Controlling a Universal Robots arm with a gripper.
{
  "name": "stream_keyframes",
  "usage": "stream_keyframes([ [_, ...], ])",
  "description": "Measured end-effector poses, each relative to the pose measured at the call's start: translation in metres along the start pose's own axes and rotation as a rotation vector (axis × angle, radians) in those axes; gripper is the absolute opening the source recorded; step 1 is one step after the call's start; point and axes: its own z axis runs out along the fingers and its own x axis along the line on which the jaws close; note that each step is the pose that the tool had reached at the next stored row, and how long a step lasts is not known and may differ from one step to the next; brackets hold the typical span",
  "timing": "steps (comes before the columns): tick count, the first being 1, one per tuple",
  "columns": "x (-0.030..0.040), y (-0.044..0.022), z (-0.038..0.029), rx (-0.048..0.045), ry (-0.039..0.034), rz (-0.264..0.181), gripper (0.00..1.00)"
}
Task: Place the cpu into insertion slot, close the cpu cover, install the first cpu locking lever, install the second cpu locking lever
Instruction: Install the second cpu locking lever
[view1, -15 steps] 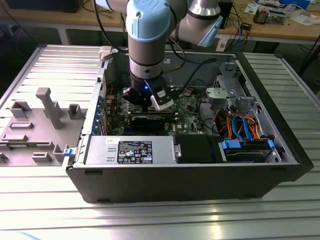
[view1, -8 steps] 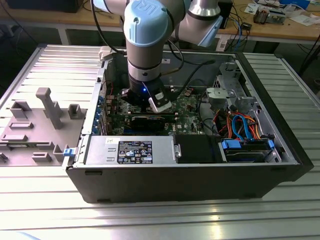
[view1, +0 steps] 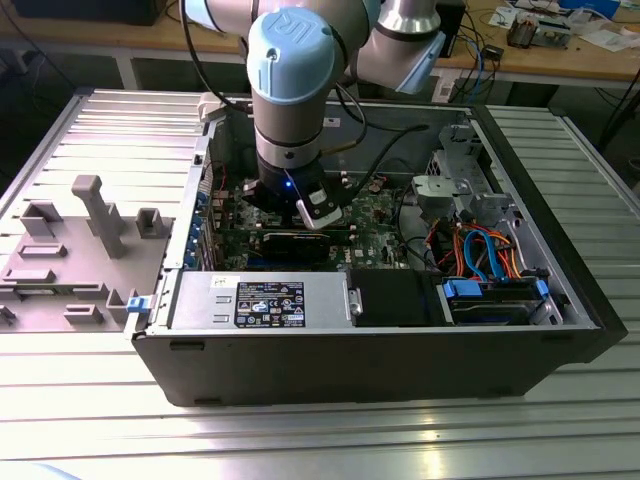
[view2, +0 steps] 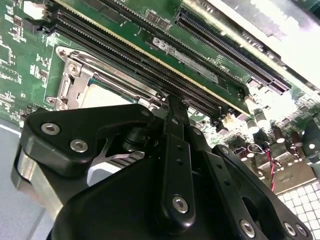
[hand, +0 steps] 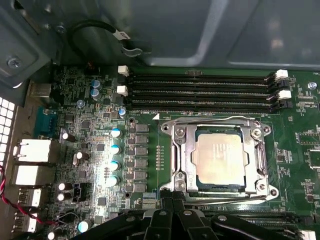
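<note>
Silver and square, the cpu (hand: 220, 158) lies flat in the insertion slot (hand: 218, 192) on the green motherboard (hand: 100, 150), seen plainly in the first wrist view. The cpu cover (hand: 182, 155) is folded down around it, its metal frame bordering the chip on all sides with the chip's top showing through the central cut-out. A thin wire lever (hand: 215, 119) runs along the frame edge nearest the long black memory slots (hand: 200, 92), and another lever (hand: 220, 200) lies along the opposite edge. Whether either is latched cannot be told.

The gripper (hand: 172, 207) hangs just beside that second edge of the socket, its black fingers (hand: 165, 210) drawn close together with nothing between them. In the second wrist view its black linkage (view2: 175, 165) crowds the foreground, with a corner of the socket frame (view2: 75, 80) and the memory slots (view2: 150, 65) beyond.

In the exterior view the arm (view1: 290, 90) reaches straight down into the open computer case (view1: 380, 360), which rests on a ribbed metal table (view1: 300, 440).
</note>
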Motion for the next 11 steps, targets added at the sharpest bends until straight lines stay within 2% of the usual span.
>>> stream_keyframes([
  [3, 0.001, -0.0008, 0.0033, -0.0265, -0.0006, 0.0, 0.11],
  [5, 0.0016, -0.0014, 0.0056, -0.035, -0.0007, 0.0, 0.11],
  [11, 0.0032, -0.0018, 0.0073, -0.0388, -0.0009, 0.0, 0.11],
])
